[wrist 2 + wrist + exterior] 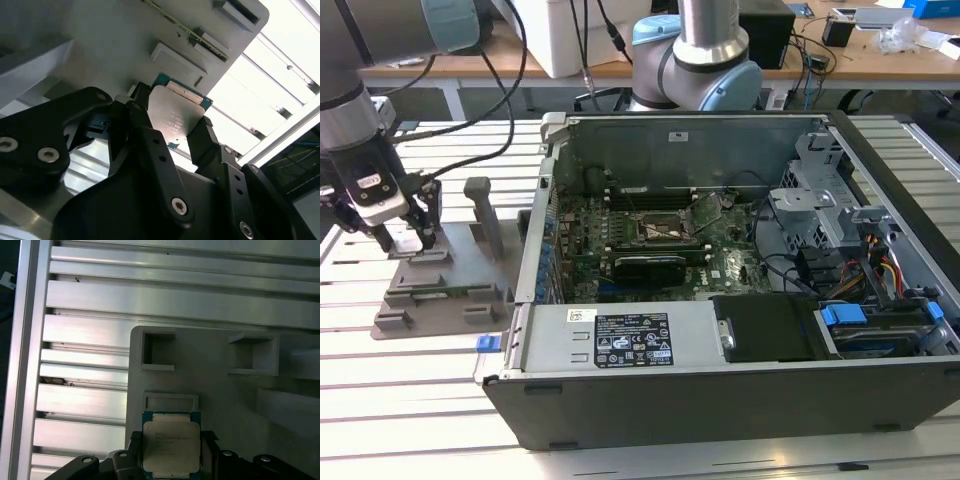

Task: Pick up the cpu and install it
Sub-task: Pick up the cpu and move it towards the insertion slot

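**Exterior view.** At the exterior view's left, the arm's gripper (408, 238) is lowered onto the grey holder (450, 295). The holder is a matte plastic block with stepped recesses and one upright post. It lies on the slatted aluminium table (410, 400), just beside the open computer case (720, 410). The case is a dark sheet-metal box, and the green motherboard (650, 250) lies flat inside it. From this angle the spread of the fingers cannot be read.

**Second wrist view.** The black, angular fingers (150, 145), fastened with hex-socket screws, are drawn in against two opposite edges of the cpu (175, 117) and pinch it between their tips. The cpu is a thin square chip. Its top is a smooth, dull-silver metal plate with faint print, and a narrow green border rims it. The pale holder (120, 45) and bright table slats (260, 80) lie behind it.

**First wrist view.** The cpu (171, 445) sits squarely between the two fingertips (134, 442), with its green edge showing on the side away from the gripper (171, 452). It is over the holder (225, 390), just beside a shallow rectangular recess (171, 401). Two deeper square pockets (157, 351) are moulded farther along the holder. Ribbed, brushed aluminium table profiles (85, 330) run alongside.
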You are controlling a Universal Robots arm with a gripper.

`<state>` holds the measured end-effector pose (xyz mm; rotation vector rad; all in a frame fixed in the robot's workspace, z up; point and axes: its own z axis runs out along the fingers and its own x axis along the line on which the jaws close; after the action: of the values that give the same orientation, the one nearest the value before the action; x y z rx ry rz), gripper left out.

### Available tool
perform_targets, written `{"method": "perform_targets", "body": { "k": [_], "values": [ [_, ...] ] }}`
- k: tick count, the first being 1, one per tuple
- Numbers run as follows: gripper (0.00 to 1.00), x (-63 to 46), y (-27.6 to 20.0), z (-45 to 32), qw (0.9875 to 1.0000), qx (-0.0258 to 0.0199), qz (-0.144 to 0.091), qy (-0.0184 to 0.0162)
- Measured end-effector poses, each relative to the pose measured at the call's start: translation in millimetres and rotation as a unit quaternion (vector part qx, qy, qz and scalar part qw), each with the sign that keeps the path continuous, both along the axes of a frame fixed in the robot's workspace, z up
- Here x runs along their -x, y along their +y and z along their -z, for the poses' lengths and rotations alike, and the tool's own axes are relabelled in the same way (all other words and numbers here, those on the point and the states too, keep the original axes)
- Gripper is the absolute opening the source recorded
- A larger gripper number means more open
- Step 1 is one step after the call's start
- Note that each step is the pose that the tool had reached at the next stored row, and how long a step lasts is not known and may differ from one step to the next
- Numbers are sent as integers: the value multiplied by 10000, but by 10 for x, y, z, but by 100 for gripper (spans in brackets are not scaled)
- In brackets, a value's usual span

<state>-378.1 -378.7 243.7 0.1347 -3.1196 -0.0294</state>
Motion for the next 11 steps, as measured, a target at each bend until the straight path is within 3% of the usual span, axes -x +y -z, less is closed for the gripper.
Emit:
{"method": "perform_targets", "body": {
  "k": [3, 11],
  "values": [
    [55, 0, 16, -102, 10000, 0, 0, 0],
    [55, 0, 18, -243, 10000, 0, 0, 0]
  ]
}}
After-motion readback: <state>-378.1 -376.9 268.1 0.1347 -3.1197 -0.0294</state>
